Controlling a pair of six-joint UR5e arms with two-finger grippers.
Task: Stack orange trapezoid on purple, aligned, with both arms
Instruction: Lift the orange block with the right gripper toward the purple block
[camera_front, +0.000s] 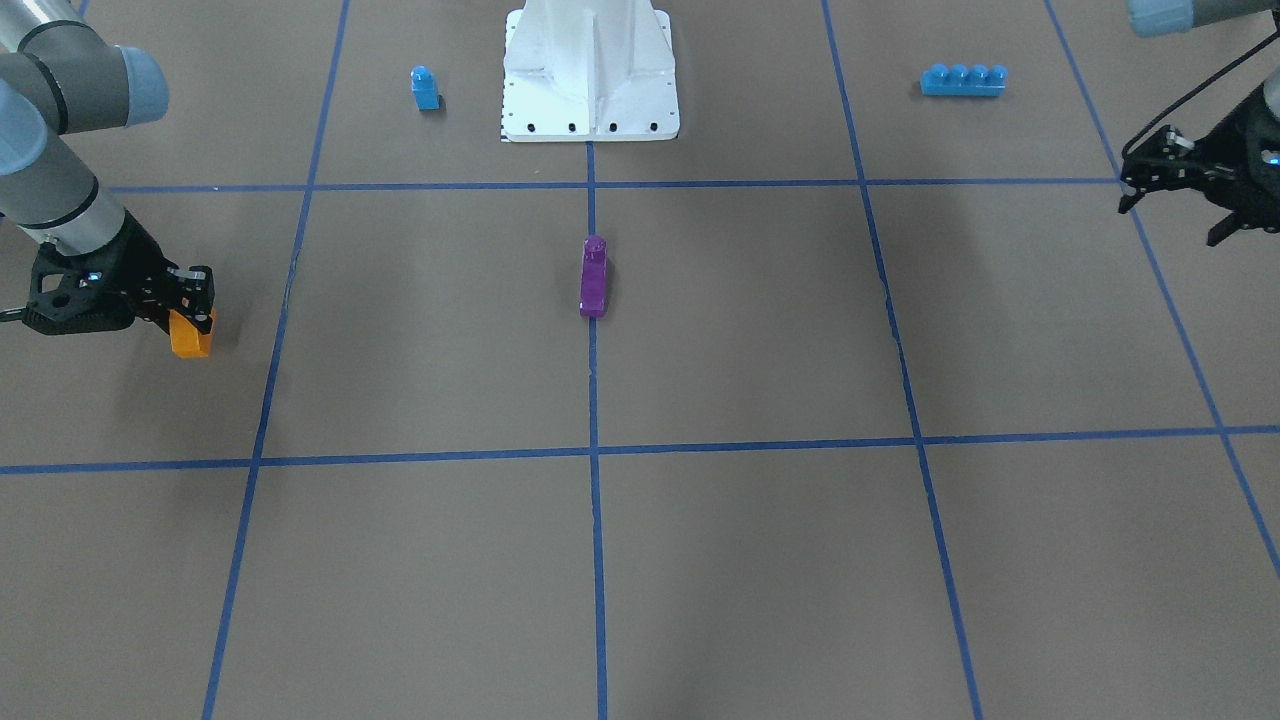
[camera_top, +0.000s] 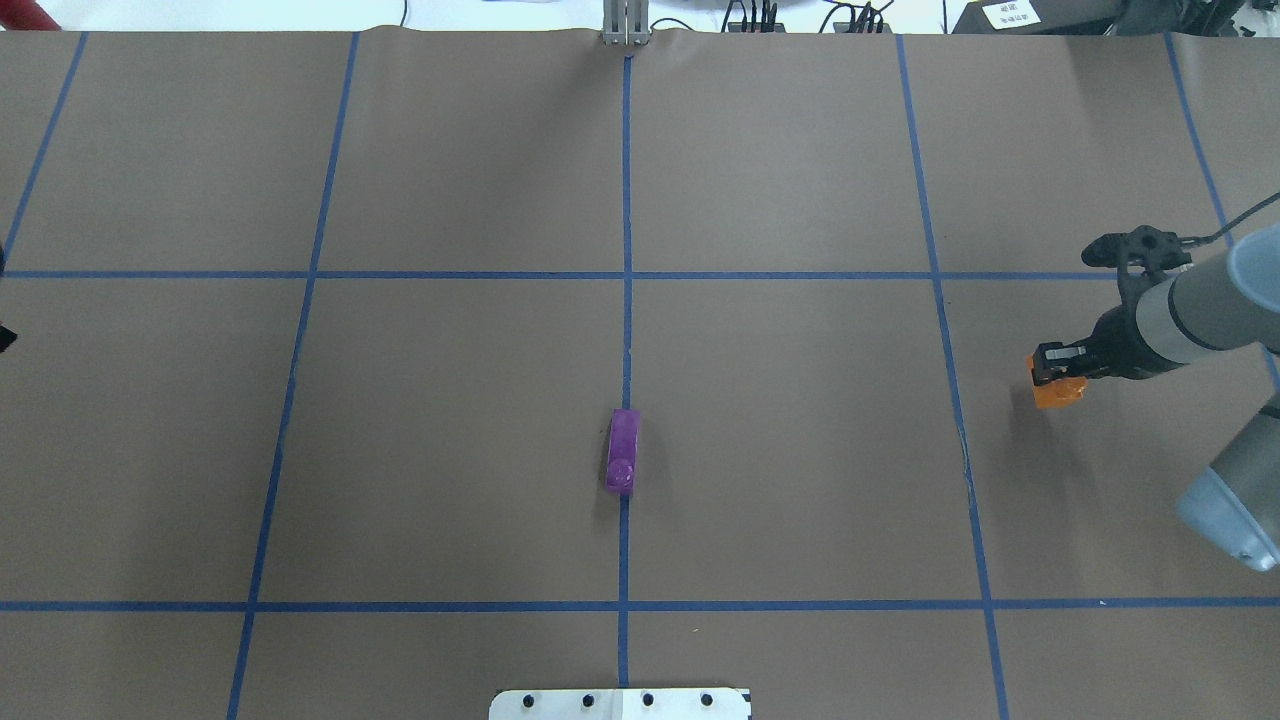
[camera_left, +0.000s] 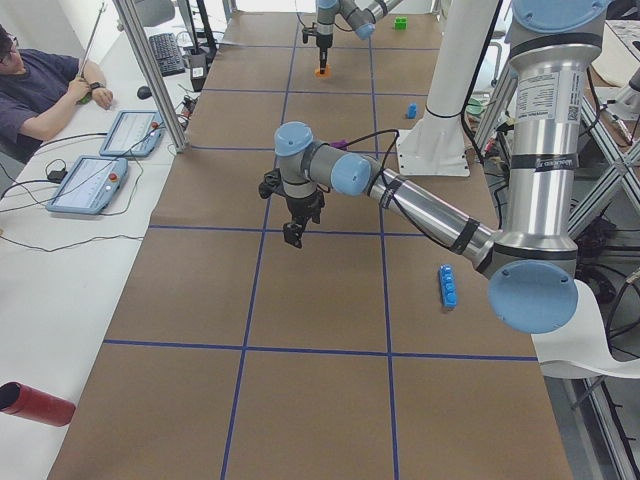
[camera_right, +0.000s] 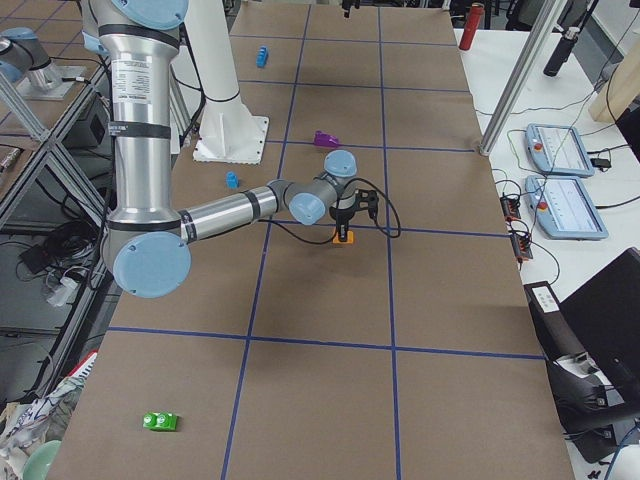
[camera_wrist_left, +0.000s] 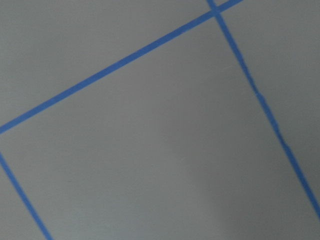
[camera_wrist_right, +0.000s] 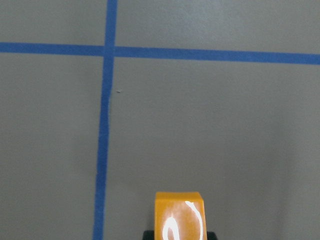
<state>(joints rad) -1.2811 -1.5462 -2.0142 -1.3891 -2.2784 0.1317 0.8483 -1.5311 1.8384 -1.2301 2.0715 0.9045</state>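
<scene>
The orange trapezoid (camera_front: 190, 336) is gripped by my right gripper (camera_front: 193, 312) near the table's right side, low over the brown surface; I cannot tell if it touches. It also shows in the overhead view (camera_top: 1060, 392) and fills the bottom of the right wrist view (camera_wrist_right: 179, 215). The purple brick (camera_front: 594, 280) lies alone on the centre blue line, its stud end toward the robot base (camera_top: 622, 450). My left gripper (camera_front: 1172, 215) hovers open and empty far off at the table's left side. The left wrist view shows only bare table and tape lines.
A small blue single-stud brick (camera_front: 425, 88) and a long blue four-stud brick (camera_front: 963, 80) sit either side of the white base plate (camera_front: 590, 100). A green brick (camera_right: 160, 422) lies at the table's right end. An operator (camera_left: 40, 85) sits across the table.
</scene>
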